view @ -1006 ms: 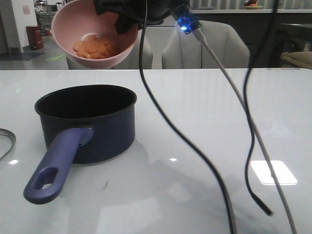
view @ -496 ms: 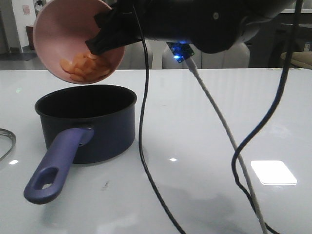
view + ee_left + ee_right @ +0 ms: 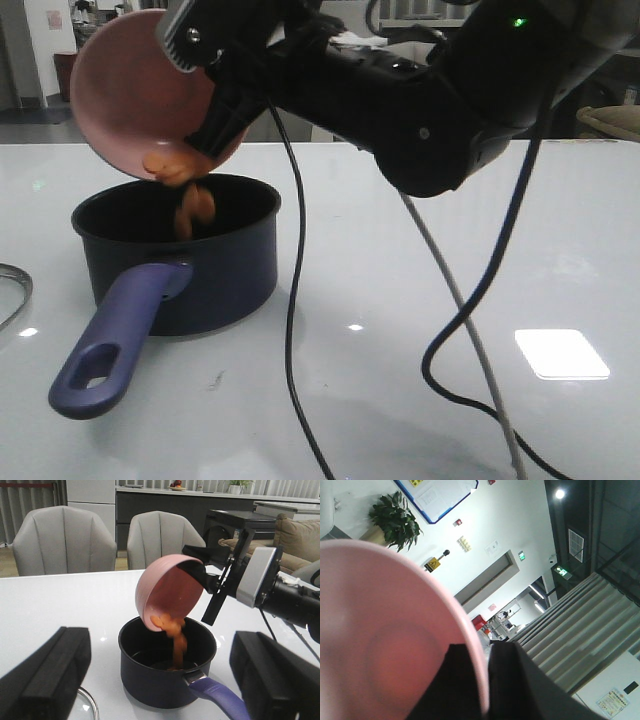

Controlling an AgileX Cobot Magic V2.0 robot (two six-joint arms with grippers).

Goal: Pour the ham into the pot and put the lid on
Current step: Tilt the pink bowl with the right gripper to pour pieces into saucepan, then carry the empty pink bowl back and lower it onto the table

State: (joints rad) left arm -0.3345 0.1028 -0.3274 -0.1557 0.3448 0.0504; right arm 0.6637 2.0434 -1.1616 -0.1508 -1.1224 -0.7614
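The dark navy pot (image 3: 180, 255) with its blue-purple handle (image 3: 115, 335) stands at the left of the table; it also shows in the left wrist view (image 3: 167, 667). My right gripper (image 3: 222, 105) is shut on the rim of the pink bowl (image 3: 135, 90), tipped steeply above the pot. The orange-pink ham (image 3: 190, 200) streams from the bowl into the pot, also in the left wrist view (image 3: 176, 640). In the right wrist view the fingers (image 3: 470, 680) pinch the bowl's rim (image 3: 480, 680). The lid (image 3: 10, 290) lies at the far left edge, only its steel rim showing. My left gripper (image 3: 160, 680) is open and empty, near the pot.
Black and grey cables (image 3: 295, 330) hang from the right arm (image 3: 420, 100) down to the table in front of and to the right of the pot. Grey chairs (image 3: 65, 540) stand behind the table's far edge.
The right gripper has tipped the pink bowl further over the pot. The ham that lay in the bowl now slides out and falls into the pot.
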